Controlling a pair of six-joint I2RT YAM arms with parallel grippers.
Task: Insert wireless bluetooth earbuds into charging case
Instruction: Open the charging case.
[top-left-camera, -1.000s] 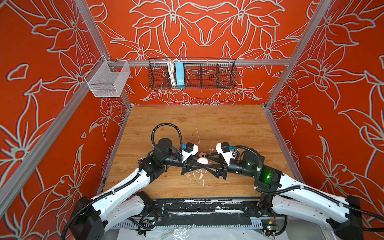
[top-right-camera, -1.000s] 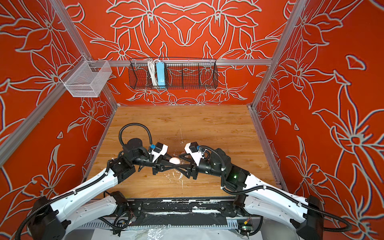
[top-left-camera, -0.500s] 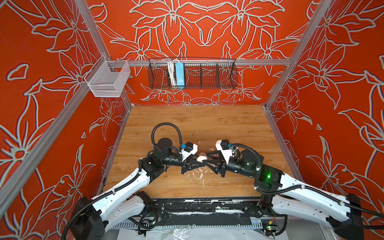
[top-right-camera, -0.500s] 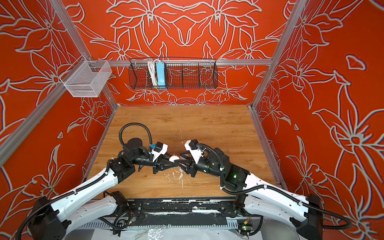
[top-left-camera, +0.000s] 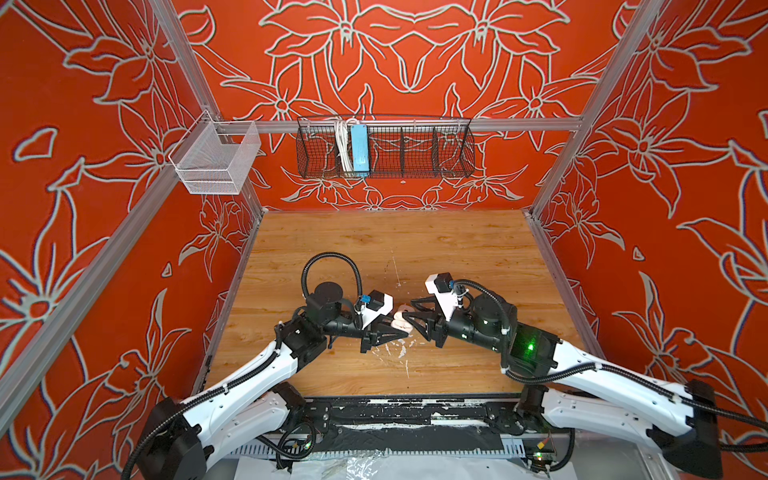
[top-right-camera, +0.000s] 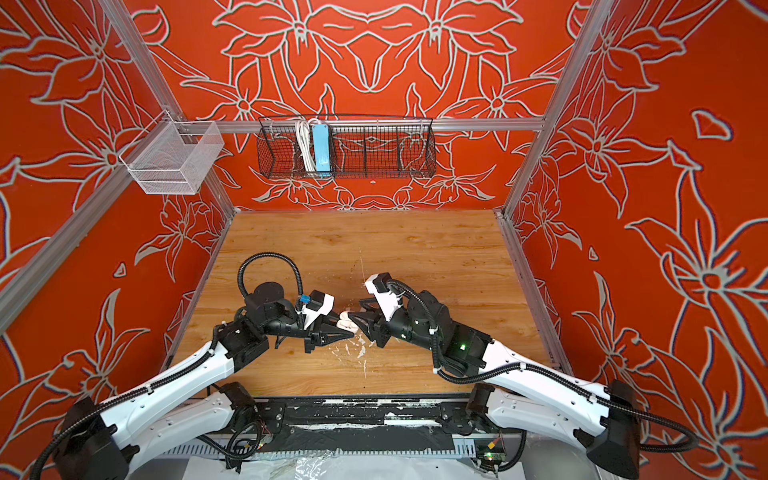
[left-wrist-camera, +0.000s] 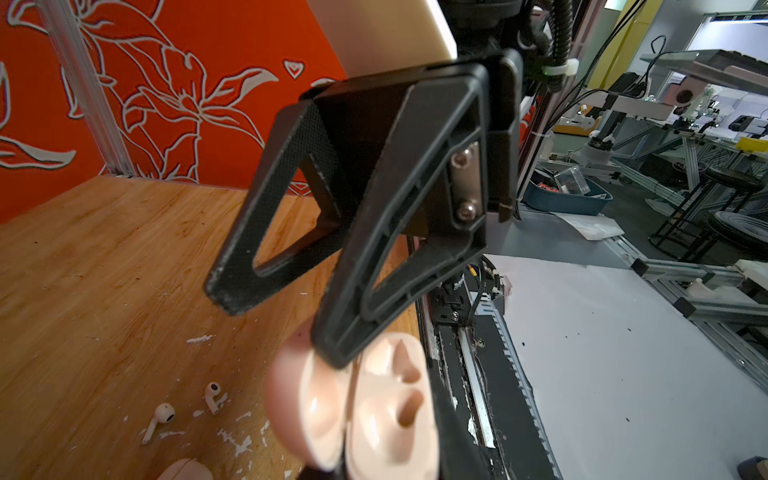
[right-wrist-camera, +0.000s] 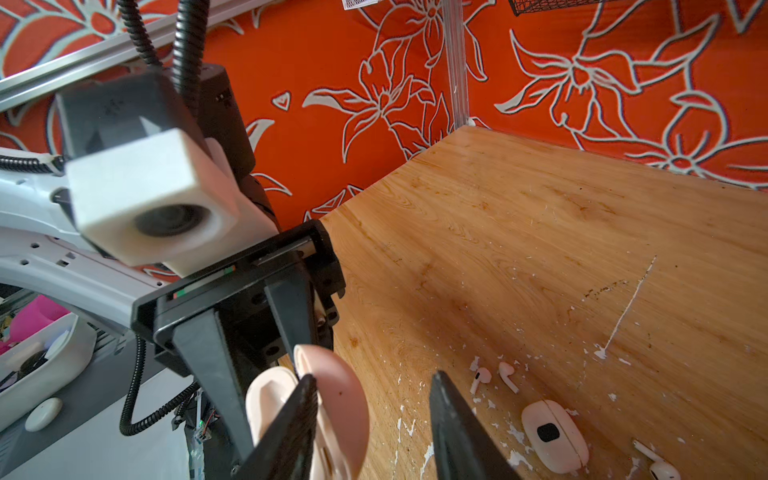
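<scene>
Two earbuds (left-wrist-camera: 162, 417) lie loose on the wood table (top-left-camera: 415, 245) among white flecks; a 3rd (right-wrist-camera: 660, 467) sits near a closed case (right-wrist-camera: 555, 436). L gripper (top-left-camera: 397, 331), in from 7 o'clock, pinches the open pink case (left-wrist-camera: 386, 411) above the wood, nr centre toward 6 o'clock. R gripper (right-wrist-camera: 372, 376), from 5 o'clock, has jaws spread, one finger (left-wrist-camera: 336, 332) tip touching the case betw lid & base.

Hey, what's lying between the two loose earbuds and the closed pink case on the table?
Nothing, just bare paint-flecked table. The right wrist view shows the two earbuds and the closed pink case lying apart.
</scene>
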